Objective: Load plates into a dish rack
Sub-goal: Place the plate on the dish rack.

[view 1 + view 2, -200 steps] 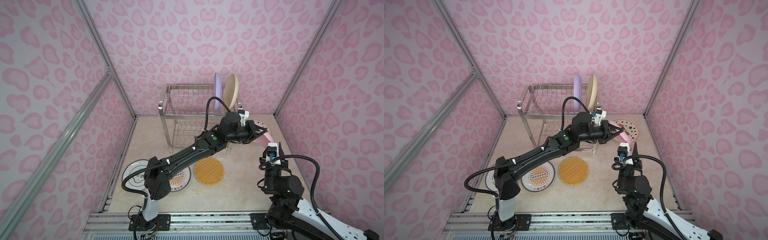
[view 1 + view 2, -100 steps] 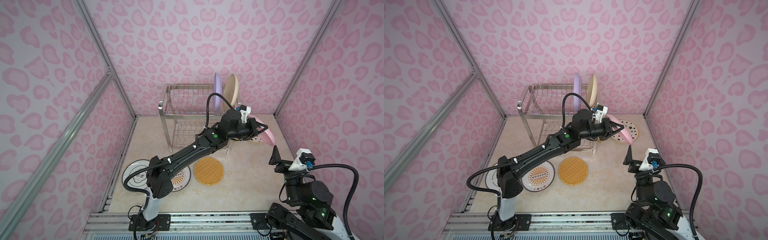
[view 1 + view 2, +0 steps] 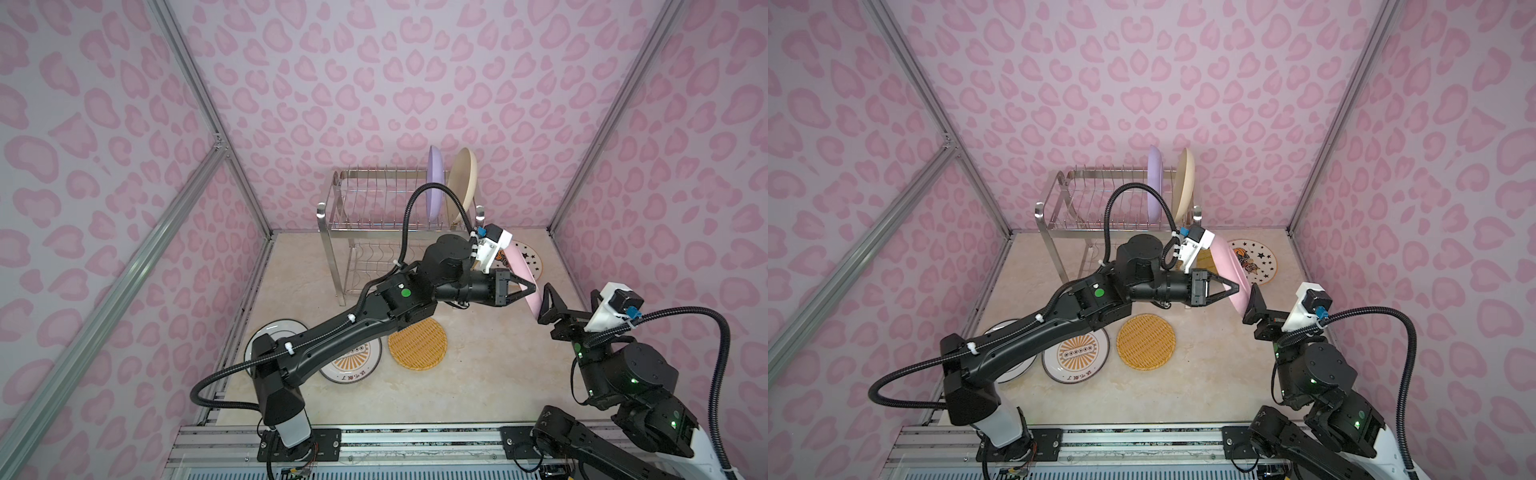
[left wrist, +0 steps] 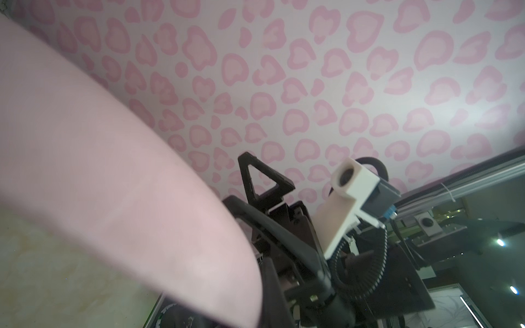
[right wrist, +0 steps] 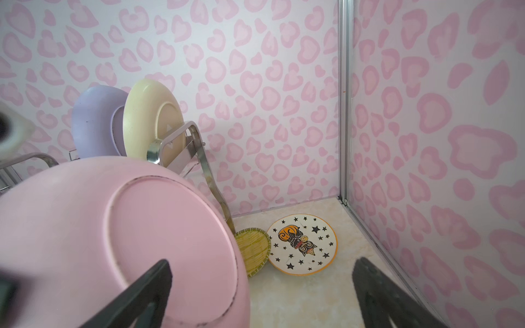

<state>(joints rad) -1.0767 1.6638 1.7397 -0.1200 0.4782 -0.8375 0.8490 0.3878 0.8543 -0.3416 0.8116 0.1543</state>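
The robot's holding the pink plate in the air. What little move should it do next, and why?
Probably lift the pink plate toward the free prongs beside the lilac plate. The left fingers are shut on it, the right fingers are open, and the dish rack holds only the lilac plate and the cream plate.

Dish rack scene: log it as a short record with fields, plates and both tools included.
Upright in dish rack top tier: lilac plate, cream plate
Left tool: shut on pink plate, tilted, off the table
Right tool: open, close beside that plate
On table: star plate, yellow woven plate, second yellow woven plate, sunburst plate, dark-rimmed plate
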